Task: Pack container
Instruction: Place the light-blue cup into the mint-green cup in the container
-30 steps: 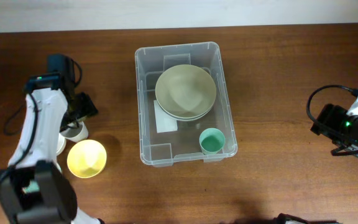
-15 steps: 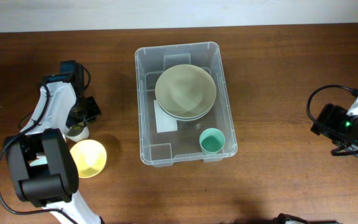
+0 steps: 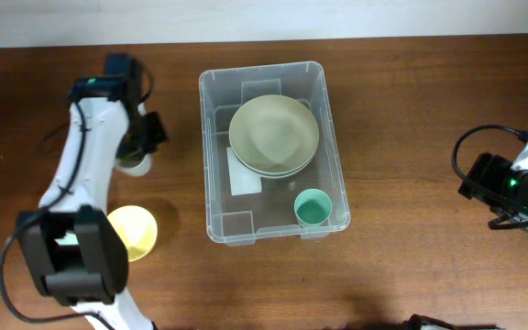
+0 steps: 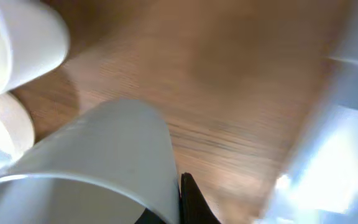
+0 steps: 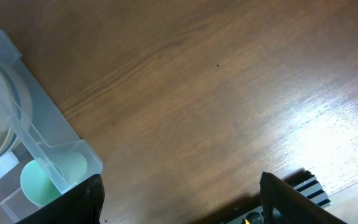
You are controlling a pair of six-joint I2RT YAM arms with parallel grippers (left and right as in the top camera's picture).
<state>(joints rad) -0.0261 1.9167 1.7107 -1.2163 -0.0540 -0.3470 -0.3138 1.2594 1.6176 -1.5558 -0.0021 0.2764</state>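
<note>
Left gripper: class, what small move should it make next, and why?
Probably lift and carry the white cup over the container. The left gripper is shut on the cup, beside the container's wall, and floor beside the green cup is bare.

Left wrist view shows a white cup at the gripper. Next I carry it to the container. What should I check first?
1. Left gripper shut on white cup: ok.
2. Cup lifted off the table: cannot tell.
3. Table between cup and container free of things: ok.
4. Bare floor in container's corner left of green cup: ok.
5. Right gripper open, away from container: ok.
</note>
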